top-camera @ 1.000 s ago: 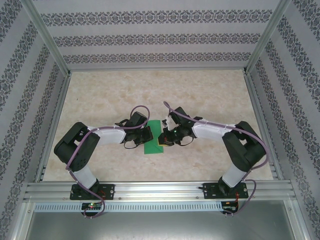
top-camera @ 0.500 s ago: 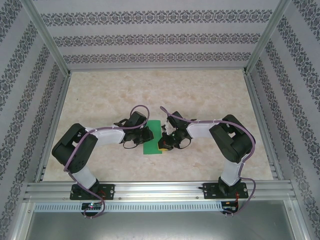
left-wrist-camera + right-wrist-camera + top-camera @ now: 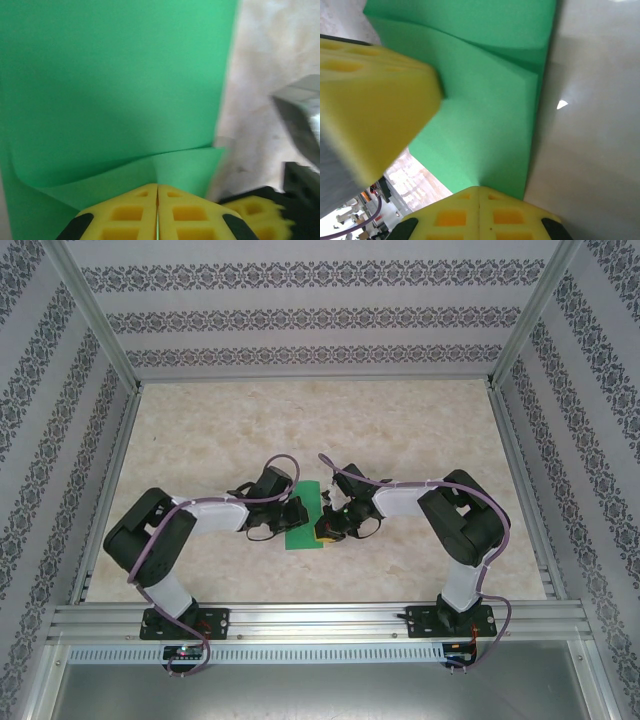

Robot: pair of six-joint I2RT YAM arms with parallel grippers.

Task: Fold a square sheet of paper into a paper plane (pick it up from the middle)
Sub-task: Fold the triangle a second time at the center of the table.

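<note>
The left tool [image 3: 158, 189] is pinched shut on a lifted fold of the green paper [image 3: 303, 534], which lies creased at mid-desk between the two arms. The right tool [image 3: 479, 191] is clamped tight on the paper's other side. The desk [image 3: 400, 430] is pale and marbled, boxed in by patterned walls [image 3: 300, 315]. From above, both tools hide the paper's side edges.
</note>
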